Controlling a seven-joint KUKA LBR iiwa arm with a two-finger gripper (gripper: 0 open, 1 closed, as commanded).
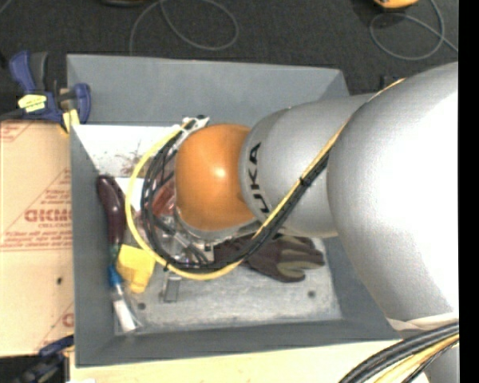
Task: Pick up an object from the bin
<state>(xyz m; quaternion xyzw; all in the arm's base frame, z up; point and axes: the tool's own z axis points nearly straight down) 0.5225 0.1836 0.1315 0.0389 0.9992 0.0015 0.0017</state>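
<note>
My gripper (171,286) is low in the bin's left half, mostly hidden beneath the arm's orange cover. Just left of it lies a yellow blocky thing (136,266). A dark maroon, elongated thing (110,206) lies along the left wall above the yellow one. A thin blue and white tube-like thing (120,303) rests in the front left corner. To the right of the gripper, a dark brown glove (291,258) lies flat, partly covered by the arm.
The large silver arm covers the bin's right and middle. The bin's left wall is close to the gripper. Bare grey floor shows along the front, between the gripper and the front wall.
</note>
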